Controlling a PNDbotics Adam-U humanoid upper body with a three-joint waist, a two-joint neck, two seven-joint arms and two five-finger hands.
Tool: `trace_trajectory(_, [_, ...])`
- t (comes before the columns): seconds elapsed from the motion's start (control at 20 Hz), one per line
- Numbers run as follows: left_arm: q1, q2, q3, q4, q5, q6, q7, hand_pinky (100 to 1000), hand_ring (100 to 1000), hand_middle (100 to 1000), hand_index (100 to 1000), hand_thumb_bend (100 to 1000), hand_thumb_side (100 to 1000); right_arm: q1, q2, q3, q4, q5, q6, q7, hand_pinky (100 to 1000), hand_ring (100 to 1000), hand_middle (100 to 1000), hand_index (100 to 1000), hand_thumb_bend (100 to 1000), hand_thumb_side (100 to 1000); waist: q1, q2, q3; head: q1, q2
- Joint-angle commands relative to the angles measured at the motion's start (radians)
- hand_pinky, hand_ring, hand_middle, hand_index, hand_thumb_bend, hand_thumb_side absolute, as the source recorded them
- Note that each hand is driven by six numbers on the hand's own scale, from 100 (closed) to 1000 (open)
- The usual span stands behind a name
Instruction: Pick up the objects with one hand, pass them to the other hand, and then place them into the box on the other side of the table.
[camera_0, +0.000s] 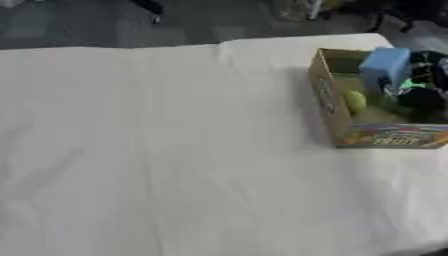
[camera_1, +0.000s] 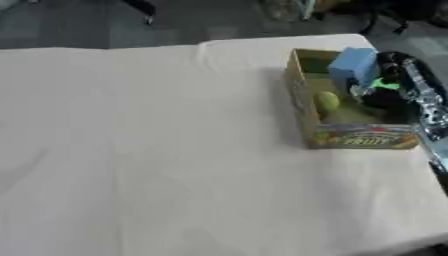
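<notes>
One blue block (camera_1: 353, 64) sits in my right hand (camera_1: 387, 96), over the box (camera_1: 359, 136) at the counter (camera_1: 157, 150) edge; fingers seem curled round it. It looks light, perhaps spongy, so I'd hold its broad faces.

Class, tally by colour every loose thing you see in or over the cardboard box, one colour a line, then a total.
Blue: 1, the blue foam-like block in the right hand
Yellow-green: 1, the round yellow-green fruit
Green: 1, the bright green piece partly hidden by the right hand
Total: 3, at the cardboard fruit box
</notes>
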Motion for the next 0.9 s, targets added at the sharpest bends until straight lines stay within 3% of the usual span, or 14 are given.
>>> trace_trajectory(0.05, [-0.006,0.022,0.008,-0.013,0.007,0.004,0.000,770,692,611,802,721,427,-0.008,-0.026,-0.020,0.006,0.022,-0.013,0.010,895,875,913,937,320,273,0.011,-0.009,0.000,-0.006,-0.004])
trace_trajectory(0.2, [-0.008,0.019,0.009,-0.014,0.008,0.004,0.003,768,691,611,803,721,424,-0.010,-0.028,-0.023,0.017,0.040,-0.021,0.014,941,946,991,994,374,270,0.012,-0.010,0.000,-0.004,-0.003])
trace_trajectory(0.45, [-0.007,0.016,0.008,-0.013,0.010,0.005,0.005,768,692,612,804,723,424,-0.015,-0.027,-0.026,0.027,0.062,-0.015,0.017,950,968,1000,1000,407,246,0.012,-0.009,0.000,-0.001,-0.004])
trace_trajectory(0.7, [-0.006,0.015,0.009,-0.013,0.011,0.006,0.007,766,692,612,804,723,423,-0.017,-0.025,-0.030,0.023,0.062,-0.009,0.011,944,962,1000,1000,395,234,0.011,-0.009,0.000,0.002,-0.004])
trace_trajectory(0.75, [-0.006,0.015,0.009,-0.013,0.011,0.006,0.007,766,691,611,804,722,424,-0.018,-0.024,-0.031,0.020,0.055,-0.007,0.005,942,960,1000,1000,345,239,0.011,-0.009,-0.001,0.003,-0.004])
trace_trajectory(0.8, [-0.005,0.014,0.009,-0.014,0.011,0.006,0.008,765,690,610,803,720,424,-0.020,-0.021,-0.034,0.015,0.036,-0.006,-0.008,935,945,1000,1000,144,321,0.012,-0.009,-0.001,0.005,-0.004])
trace_trajectory(0.9, [-0.002,0.012,0.013,-0.014,0.013,0.006,0.014,764,689,609,810,711,432,-0.027,-0.012,-0.037,-0.008,-0.055,-0.021,-0.054,950,943,1000,1000,100,572,0.012,-0.010,0.000,0.015,-0.005])
